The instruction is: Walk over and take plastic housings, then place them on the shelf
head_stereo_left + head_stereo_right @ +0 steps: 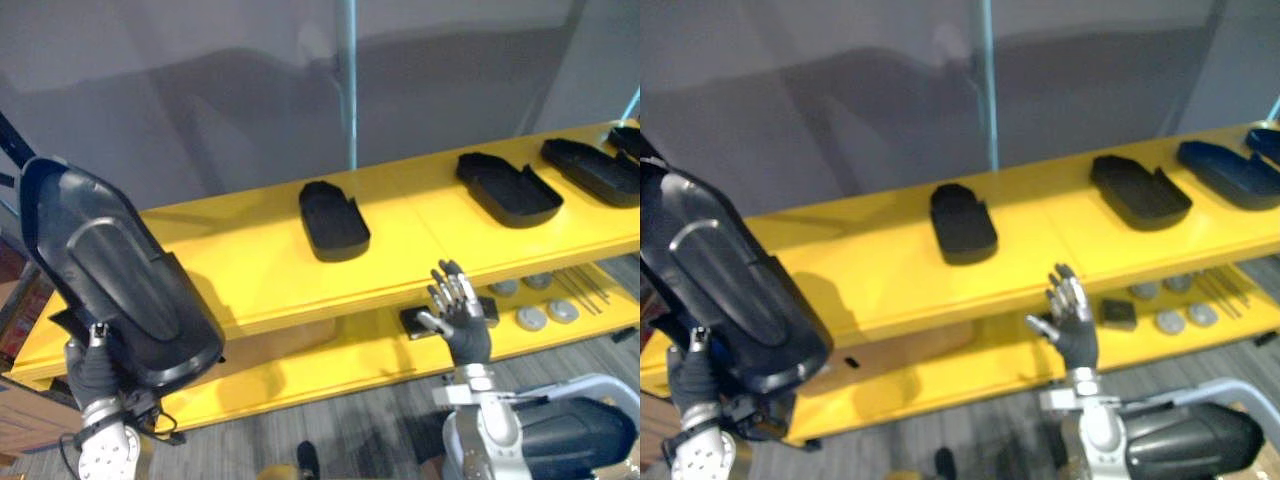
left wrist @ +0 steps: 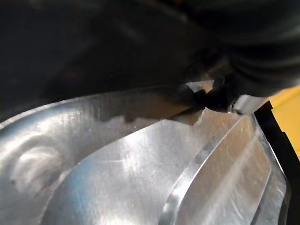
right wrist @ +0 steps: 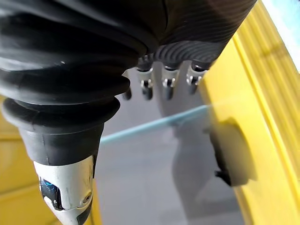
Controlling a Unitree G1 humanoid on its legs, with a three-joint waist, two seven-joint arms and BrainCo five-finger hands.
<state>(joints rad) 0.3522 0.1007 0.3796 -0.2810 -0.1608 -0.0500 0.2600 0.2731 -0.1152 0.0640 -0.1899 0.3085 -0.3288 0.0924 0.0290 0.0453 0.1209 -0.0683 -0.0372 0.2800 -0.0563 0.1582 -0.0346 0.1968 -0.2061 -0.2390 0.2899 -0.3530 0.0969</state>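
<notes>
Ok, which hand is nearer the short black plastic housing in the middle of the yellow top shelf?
Right. The right hand, raised open, is just below and right of that housing; the left hand is far lower left, gripping a large black housing.

I count six black plastic housings [image 1: 335, 220]: four on the top tier of the yellow shelf [image 1: 250, 250], one held aloft, one in the bin. I see four round silver discs [image 1: 531, 318] below.
</notes>
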